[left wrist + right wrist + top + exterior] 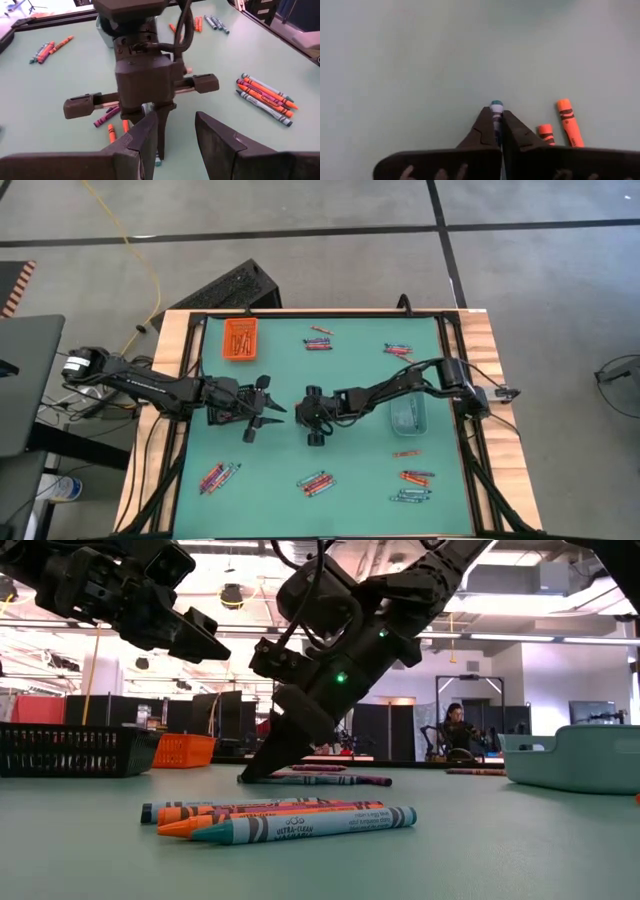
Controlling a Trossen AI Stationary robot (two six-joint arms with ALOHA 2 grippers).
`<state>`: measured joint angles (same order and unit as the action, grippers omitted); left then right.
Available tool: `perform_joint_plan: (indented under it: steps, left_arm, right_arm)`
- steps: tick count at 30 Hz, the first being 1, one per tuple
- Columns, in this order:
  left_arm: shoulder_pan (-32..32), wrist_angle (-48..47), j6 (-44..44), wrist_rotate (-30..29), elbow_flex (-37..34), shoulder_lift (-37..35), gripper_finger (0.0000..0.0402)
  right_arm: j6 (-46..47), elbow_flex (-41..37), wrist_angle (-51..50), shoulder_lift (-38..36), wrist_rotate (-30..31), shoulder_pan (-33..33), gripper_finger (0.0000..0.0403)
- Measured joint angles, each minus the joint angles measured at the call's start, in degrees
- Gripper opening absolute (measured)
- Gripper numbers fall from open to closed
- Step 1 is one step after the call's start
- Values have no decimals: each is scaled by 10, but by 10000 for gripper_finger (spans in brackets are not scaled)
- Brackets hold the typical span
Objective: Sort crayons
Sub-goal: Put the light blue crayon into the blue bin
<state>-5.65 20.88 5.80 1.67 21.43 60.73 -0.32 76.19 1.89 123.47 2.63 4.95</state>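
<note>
Your right gripper [497, 131] pinches a teal crayon [496, 107], whose tip pokes out at twelve o'clock; orange crayons [569, 127] lie just beside it.

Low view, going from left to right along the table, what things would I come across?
Black basket → orange tray → right gripper, fingers shut on a blue crayon, tips down at the table → bundle of crayons lying in front → pale teal tray at the right edge.
</note>
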Motion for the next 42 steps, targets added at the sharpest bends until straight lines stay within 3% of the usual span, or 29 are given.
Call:
perform_joint_plan:
  steps: [5,8,10,13,18,23,28,35,42]
  left_arm:
    - [0,-5,0,0,0,0,122]
    - [0,-15,-5,0,0,0,122]
    - [0,-23,-9,0,0,0,122]
    - [-2,-32,-9,0,0,0,122]
    - [-2,-33,-9,6,0,0,122]
    - [-2,-29,-9,6,0,0,122]
    - [-2,-15,-10,6,0,0,122]
    - [-2,-6,-13,5,0,0,122]
    - [-2,-8,-18,5,0,0,122]
  right_arm:
    - [7,-3,4,-41,-101,-7,7]
    - [18,-15,16,-100,-177,-7,3]
    - [15,-32,12,-147,-190,4,3]
    - [4,-66,-40,-227,-153,34,2]
    - [57,-141,-130,-372,-22,71,2]
    - [189,-241,-199,-491,118,95,2]
    - [368,-324,-298,-563,206,92,2]
    - [608,-343,-493,-594,240,72,2]
    - [718,-343,-541,-583,250,73,2]
